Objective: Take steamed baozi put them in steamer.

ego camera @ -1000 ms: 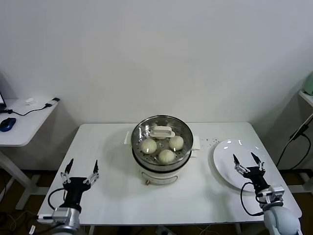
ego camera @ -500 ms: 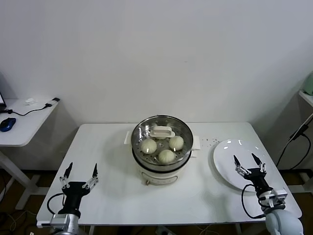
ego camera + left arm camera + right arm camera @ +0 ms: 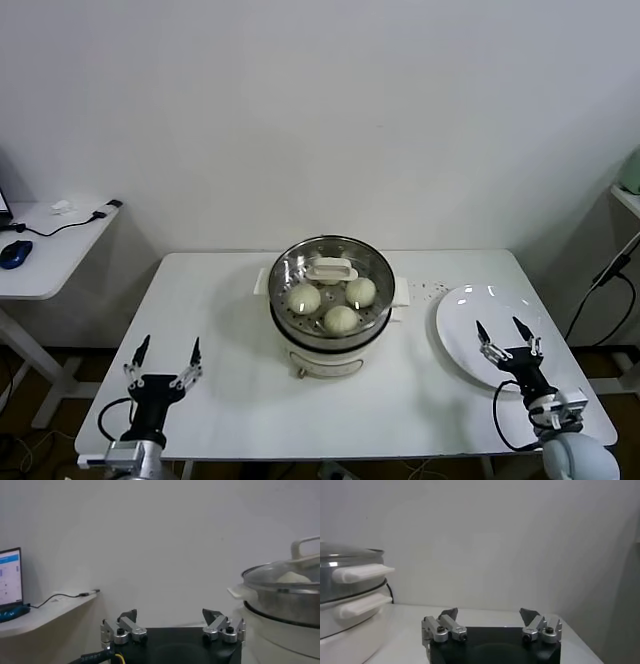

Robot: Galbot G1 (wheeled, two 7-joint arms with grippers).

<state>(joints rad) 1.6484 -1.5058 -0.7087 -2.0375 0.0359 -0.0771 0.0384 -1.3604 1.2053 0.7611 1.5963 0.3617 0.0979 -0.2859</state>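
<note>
A plain test room or lab rather than a home kitchen. A bare white wall (image 3: 320, 100) backs a white folding table (image 3: 220, 330), with a cooker (image 3: 330, 300) and a plate (image 3: 470, 310) on it. A side desk (image 3: 45, 255) at the left holds a computer mouse (image 3: 15, 253), a cable and a laptop (image 3: 10, 577) with a lit screen.

A round flat white plate (image 3: 480, 325) is sitting at the right end of the white rectangular table (image 3: 230, 330). Off left, a blue computer mouse (image 3: 15, 253) is lying on a small white side desk (image 3: 45, 262), a dark cable (image 3: 75, 222) trailing, possibly from a laptop.
</note>
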